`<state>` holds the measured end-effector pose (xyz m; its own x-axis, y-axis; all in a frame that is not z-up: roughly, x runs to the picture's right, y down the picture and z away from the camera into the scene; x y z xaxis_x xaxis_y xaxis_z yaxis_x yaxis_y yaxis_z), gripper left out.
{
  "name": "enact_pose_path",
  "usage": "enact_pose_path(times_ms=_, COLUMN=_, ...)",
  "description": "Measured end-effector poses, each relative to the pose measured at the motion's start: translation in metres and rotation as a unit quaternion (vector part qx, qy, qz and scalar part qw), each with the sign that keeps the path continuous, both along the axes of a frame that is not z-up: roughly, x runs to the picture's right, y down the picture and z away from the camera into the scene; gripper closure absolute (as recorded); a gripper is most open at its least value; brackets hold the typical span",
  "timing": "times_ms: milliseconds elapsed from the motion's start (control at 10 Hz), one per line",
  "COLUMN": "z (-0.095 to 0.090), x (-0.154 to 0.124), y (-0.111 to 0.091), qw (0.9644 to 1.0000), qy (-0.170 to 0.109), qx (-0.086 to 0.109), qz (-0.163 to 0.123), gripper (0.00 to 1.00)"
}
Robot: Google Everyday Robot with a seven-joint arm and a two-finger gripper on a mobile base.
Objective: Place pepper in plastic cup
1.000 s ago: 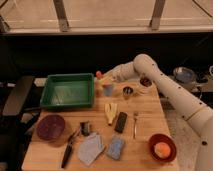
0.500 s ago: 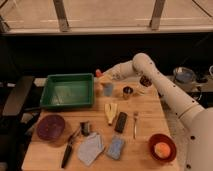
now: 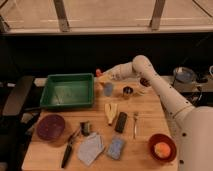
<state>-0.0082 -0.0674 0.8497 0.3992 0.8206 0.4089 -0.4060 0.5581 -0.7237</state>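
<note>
Camera view: the hand (image 3: pixel 101 76) hovers at the far edge of the counter (image 3: pixel 145 122), right of the green tray (image 3: pixel 67 90), gripping the pepper (image 3: pixel 98 73). Only the pepper's red tip shows, so its long axis cannot be determined. The plastic cup (image 3: pixel 108 89) stands upright directly below the hand, beside the metal cup (image 3: pixel 127 92).

Count on the bench (image 3: pixel 150 107): one pepper (image 3: pixel 98 73) at the pincer (image 3: pixel 101 76) by the back edge, one plastic cup (image 3: pixel 108 89), one metal cup (image 3: pixel 128 92), one green tray (image 3: pixel 68 91). One red bowl (image 3: pixel 162 147) with one round fruit (image 3: pixel 162 149) at the front right corner, one dark plate (image 3: pixel 50 127) by the left edge, one fork (image 3: pixel 135 124).
</note>
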Motion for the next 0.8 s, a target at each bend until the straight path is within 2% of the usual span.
enact_pose_path(times_ms=600, z=0.025, x=0.015, y=-0.007, qw=0.9988, qy=-0.007, qx=0.004, qz=0.048, gripper=0.25)
enact_pose_path(times_ms=700, z=0.029, x=0.021, y=-0.008, qw=0.9983, qy=-0.006, qx=0.003, qz=0.057, gripper=0.20)
enact_pose_path(times_ms=800, z=0.031, x=0.025, y=-0.008, qw=0.9980, qy=-0.005, qx=0.002, qz=0.062, gripper=0.20)
